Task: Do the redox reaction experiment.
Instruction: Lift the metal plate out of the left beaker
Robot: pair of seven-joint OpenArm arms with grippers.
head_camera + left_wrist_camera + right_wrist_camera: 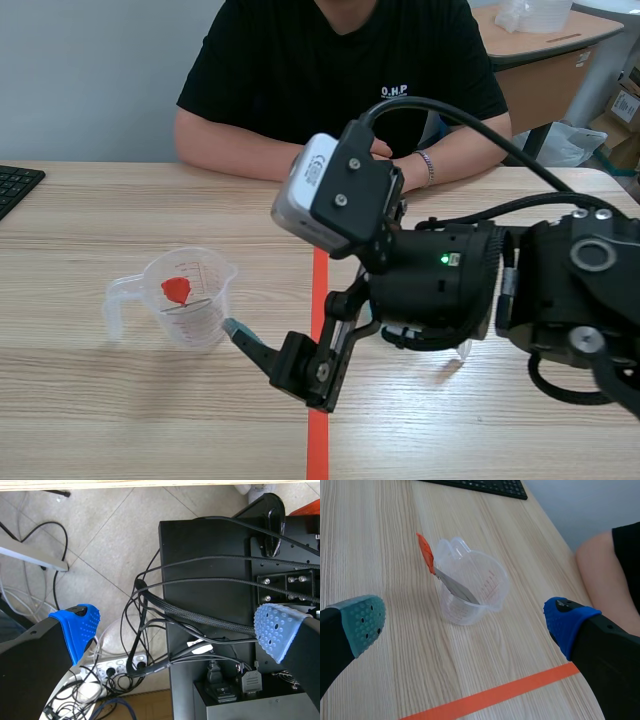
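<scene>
A clear plastic measuring cup (190, 300) stands on the wooden table left of the orange tape line. A tool with an orange-red handle (425, 552) and a flat metal blade leans in the cup; its red end (177, 289) sticks out above the cup's rim. My right gripper (465, 625) is open, and the cup stands just ahead of it, between the lines of its two fingers. Its teal pad (235, 328) is close beside the cup. My left gripper (177, 630) is open with nothing in it. It hangs below the table's edge, over the floor.
A person (340, 60) sits across the table with forearms resting on it. A black keyboard (15, 185) lies at the far left. Something clear (455, 358) shows under the right arm. Below my left gripper are cables, a power strip (117, 667) and a black cabinet (210, 605).
</scene>
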